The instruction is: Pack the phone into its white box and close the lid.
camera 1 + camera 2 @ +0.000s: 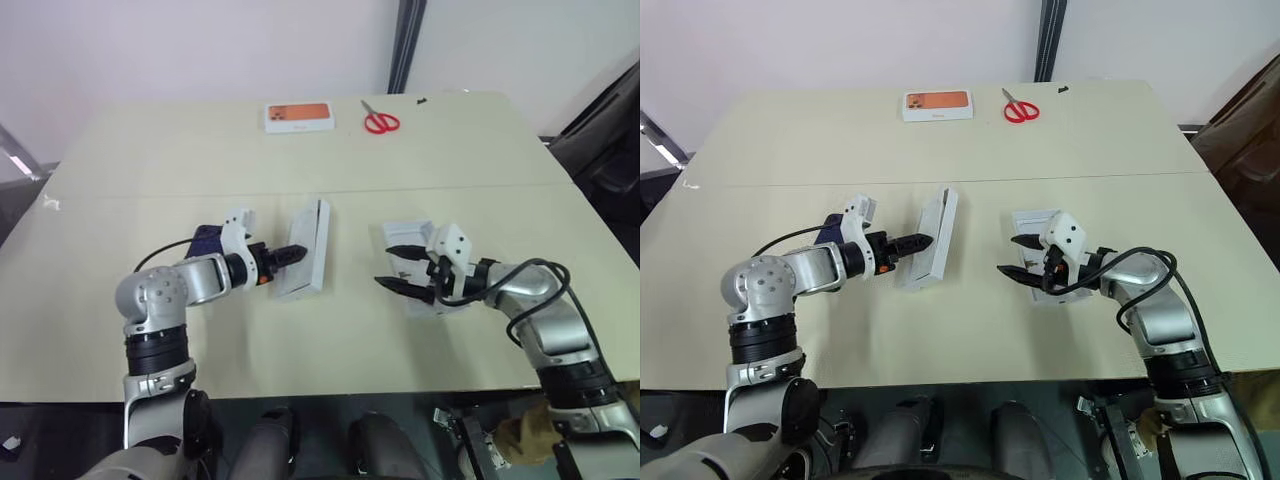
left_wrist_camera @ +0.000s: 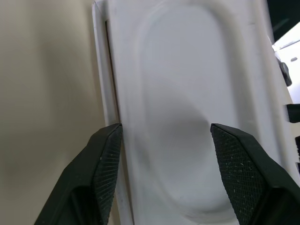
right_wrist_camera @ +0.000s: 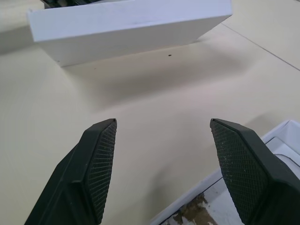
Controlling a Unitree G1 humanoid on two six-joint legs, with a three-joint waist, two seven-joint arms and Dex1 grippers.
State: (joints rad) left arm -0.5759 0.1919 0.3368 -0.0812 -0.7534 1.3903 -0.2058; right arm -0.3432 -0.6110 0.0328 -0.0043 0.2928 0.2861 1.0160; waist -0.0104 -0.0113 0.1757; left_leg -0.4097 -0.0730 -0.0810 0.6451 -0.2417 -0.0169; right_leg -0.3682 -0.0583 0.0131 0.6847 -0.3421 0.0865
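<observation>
**Head views.** The phone [image 1: 206, 238] lies flat on the bench [image 1: 480, 170], tucked just behind the left wrist and partly hidden by it. Only a dark navy patch of it shows. It is probably stiff, fairly heavy for its size and smooth-backed. The long edges look like the safest place to pinch it, since the flat faces may slip.

The left end effector [image 1: 294, 252] points at the lid [image 1: 308, 250], which rests tilted with one long side raised. The right end effector [image 1: 390, 267] hangs over the white box [image 1: 410, 233], well apart from the lid. Both boxes are light cardboard that would slide or tip under a nudge, and their thin walls suit a pinch.

**Left wrist view.** The black fingers [image 2: 105, 168] stand apart, gripping nothing. Just beyond them is a flat white insert [image 2: 187, 140] with an oval recess, and the lid's rim [image 2: 101, 70] runs beside it.

**Right wrist view.** These jaws are also spread and empty over bare bench. A corner of the white box shows a brownish, scuffed floor [image 3: 190, 216]. The lid's plain white side wall [image 3: 131, 28] lies across the far side.
</observation>
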